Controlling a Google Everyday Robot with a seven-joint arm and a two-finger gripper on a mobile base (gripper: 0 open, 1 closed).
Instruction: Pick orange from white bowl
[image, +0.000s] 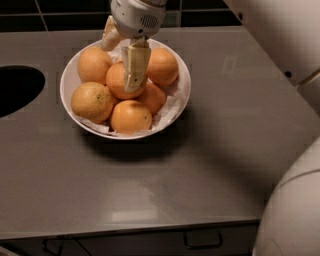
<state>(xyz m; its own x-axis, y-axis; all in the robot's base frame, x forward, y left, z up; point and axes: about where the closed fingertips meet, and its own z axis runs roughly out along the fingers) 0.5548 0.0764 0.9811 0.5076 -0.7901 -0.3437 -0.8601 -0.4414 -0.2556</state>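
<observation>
Camera view looked down on a grey table (200, 165) with the white bowl (63, 89) standing toward its far left part, lined with crumpled white paper (171, 107) and piled with six oranges. The orange (115, 82) of the task sat on top of the heap in the middle, resting on its neighbours.

The gripper (118, 68) hung directly over the bowl, its white wrist housing (136, 16) above the far rim. Its two pale fingers were spread apart, holding nothing. One finger (134, 65) reached down across the right face of the top orange; the other (110, 38) stood behind, near the far-left orange (92, 63). Whether either pressed on the fruit could not be told.

A dark round opening (15, 90) lay in the table left of the bowl, a small gap from it. The robot's white body (292, 215) filled the right edge.
</observation>
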